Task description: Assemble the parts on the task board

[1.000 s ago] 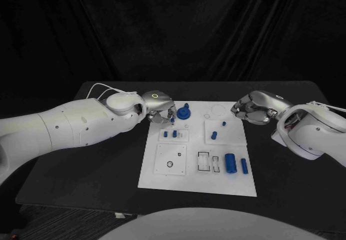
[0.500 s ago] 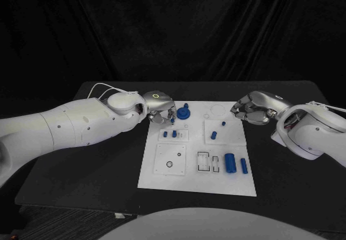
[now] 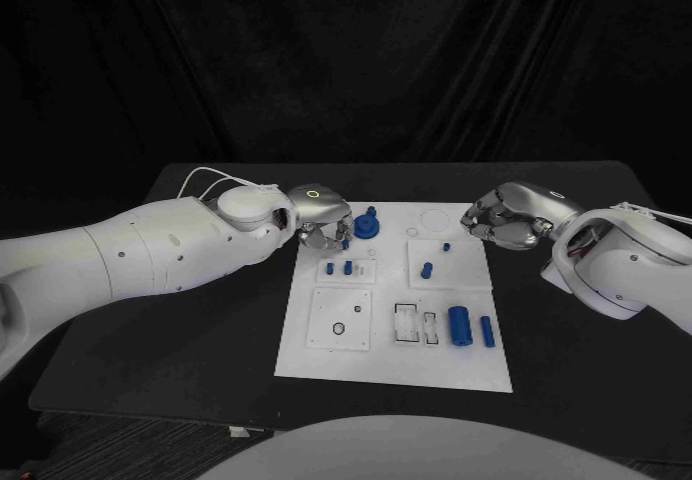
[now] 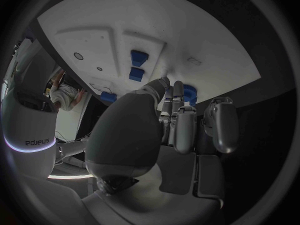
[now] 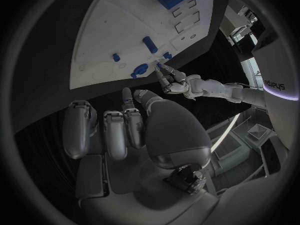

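On the black desk lies the white task board, with the left hand at its far left corner and the right hand just off its far right edge. Fingers of the left hand point down at the board beside a blue round part with an upright stem; whether they pinch anything cannot be told. Fingers of the right hand curl inward with nothing seen between them. Two small blue pegs stand in the plate below the left hand, another blue peg and a tiny one sit in the plate beside it, and a large blue cylinder and a slimmer blue bar lie near the board's right edge.
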You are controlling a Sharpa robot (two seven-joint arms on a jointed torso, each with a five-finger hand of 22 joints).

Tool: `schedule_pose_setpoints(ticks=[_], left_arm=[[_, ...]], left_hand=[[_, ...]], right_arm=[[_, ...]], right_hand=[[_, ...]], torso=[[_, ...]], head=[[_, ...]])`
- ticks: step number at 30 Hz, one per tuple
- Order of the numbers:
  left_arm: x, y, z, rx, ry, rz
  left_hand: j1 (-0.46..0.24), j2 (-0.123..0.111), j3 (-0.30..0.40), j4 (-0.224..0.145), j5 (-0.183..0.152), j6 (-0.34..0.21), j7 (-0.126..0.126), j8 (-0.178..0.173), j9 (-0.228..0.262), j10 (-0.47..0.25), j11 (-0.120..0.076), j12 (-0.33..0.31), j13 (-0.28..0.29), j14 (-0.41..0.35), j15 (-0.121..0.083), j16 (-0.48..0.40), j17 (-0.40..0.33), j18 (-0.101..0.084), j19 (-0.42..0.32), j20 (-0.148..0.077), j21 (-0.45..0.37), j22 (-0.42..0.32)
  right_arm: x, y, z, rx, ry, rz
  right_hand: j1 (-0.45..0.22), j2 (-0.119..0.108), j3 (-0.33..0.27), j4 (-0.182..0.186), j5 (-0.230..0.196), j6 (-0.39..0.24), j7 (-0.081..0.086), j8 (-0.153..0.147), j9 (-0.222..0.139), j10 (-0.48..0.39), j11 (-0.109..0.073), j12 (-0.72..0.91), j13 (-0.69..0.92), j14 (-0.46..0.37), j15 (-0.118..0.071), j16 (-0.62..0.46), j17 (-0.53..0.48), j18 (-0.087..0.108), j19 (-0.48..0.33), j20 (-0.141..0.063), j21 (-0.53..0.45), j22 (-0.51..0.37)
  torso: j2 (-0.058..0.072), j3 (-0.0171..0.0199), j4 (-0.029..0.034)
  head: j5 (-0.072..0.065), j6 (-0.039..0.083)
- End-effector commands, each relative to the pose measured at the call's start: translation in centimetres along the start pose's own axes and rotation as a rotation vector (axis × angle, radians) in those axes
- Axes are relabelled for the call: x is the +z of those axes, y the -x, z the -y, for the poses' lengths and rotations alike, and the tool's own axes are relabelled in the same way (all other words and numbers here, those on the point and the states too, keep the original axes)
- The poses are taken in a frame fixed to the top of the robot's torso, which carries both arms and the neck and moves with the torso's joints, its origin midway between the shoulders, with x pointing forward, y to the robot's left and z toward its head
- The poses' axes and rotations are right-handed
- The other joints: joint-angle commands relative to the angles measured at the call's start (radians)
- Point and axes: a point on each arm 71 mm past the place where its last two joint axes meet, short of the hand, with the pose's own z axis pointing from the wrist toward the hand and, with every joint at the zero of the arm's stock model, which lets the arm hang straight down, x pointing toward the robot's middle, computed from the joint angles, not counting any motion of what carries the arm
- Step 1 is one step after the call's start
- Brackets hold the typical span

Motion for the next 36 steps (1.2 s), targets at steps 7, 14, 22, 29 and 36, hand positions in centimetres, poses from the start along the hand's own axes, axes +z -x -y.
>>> schedule_pose_setpoints(ticks=[7,14,22,29,36], left_arm=[[-0.03,-0.29,0.14,-0.001,-0.007,-0.021],[-0.11,-0.36,0.10,-0.002,-0.004,-0.027],[-0.14,-0.39,0.12,-0.004,-0.004,-0.032],[-0.14,-0.45,0.11,-0.006,-0.002,-0.040],[-0.07,-0.52,0.14,-0.007,-0.002,-0.046]], left_hand=[[-0.005,0.000,0.009,-0.003,0.001,-0.006,-0.001,-0.006,0.000,-0.003,0.003,-0.009,-0.002,-0.011,0.002,-0.008,-0.007,0.017,-0.008,0.001,-0.010,0.180],[-0.005,0.000,0.009,-0.003,0.001,-0.006,-0.001,-0.006,0.000,-0.004,0.003,-0.009,-0.003,-0.012,0.002,-0.010,-0.010,0.018,-0.010,0.001,-0.013,0.179],[-0.006,0.000,0.010,-0.003,0.001,-0.007,0.000,-0.007,0.000,-0.004,0.004,-0.012,-0.004,-0.015,0.002,-0.013,-0.015,0.018,-0.012,0.002,-0.017,0.178],[-0.007,0.000,0.011,-0.004,0.001,-0.009,0.000,-0.008,-0.001,-0.004,0.004,-0.014,-0.005,-0.017,0.003,-0.014,-0.017,0.019,-0.014,0.002,-0.020,0.177],[-0.007,0.000,0.012,-0.004,0.001,-0.010,0.000,-0.009,-0.001,-0.004,0.004,-0.015,-0.006,-0.017,0.003,-0.015,-0.018,0.019,-0.014,0.002,-0.021,0.177]], right_arm=[[-0.03,-0.27,0.17,0.000,-0.022,-0.007],[-0.05,-0.32,0.22,-0.001,-0.024,-0.010],[-0.02,-0.39,0.22,-0.001,-0.025,-0.014],[-0.02,-0.41,0.25,-0.002,-0.027,-0.017],[-0.05,-0.40,0.27,-0.001,-0.028,-0.017]], right_hand=[[0.013,0.001,0.005,-0.002,0.003,-0.002,0.000,-0.003,-0.001,-0.007,-0.002,-0.004,0.063,0.084,-0.006,-0.002,0.167,0.014,0.004,-0.006,-0.006,0.192],[0.013,0.001,0.005,-0.002,0.003,-0.002,0.000,-0.003,-0.001,-0.007,-0.002,-0.004,0.063,0.084,-0.006,-0.002,0.167,0.014,0.004,-0.006,-0.006,0.192],[0.013,0.001,0.005,-0.002,0.003,-0.002,0.000,-0.003,-0.001,-0.007,-0.002,-0.004,0.063,0.084,-0.006,-0.002,0.167,0.014,0.004,-0.006,-0.006,0.192],[0.013,0.001,0.006,-0.002,0.003,-0.003,0.001,-0.003,-0.001,-0.008,-0.002,-0.006,0.060,0.083,-0.006,-0.003,0.165,0.014,0.003,-0.006,-0.008,0.192],[0.013,0.001,0.006,-0.002,0.003,-0.003,0.001,-0.003,-0.001,-0.008,-0.002,-0.006,0.060,0.083,-0.006,-0.003,0.165,0.014,0.003,-0.006,-0.008,0.192]], torso=[[0.000,0.0001,0.0006],[0.000,0.0001,0.0001],[0.000,0.0001,0.0000],[0.000,0.0000,0.0002],[0.000,0.0000,0.0002]], head=[[0.001,0.000],[0.002,0.000],[0.002,0.000],[0.004,0.000],[0.001,0.000]])
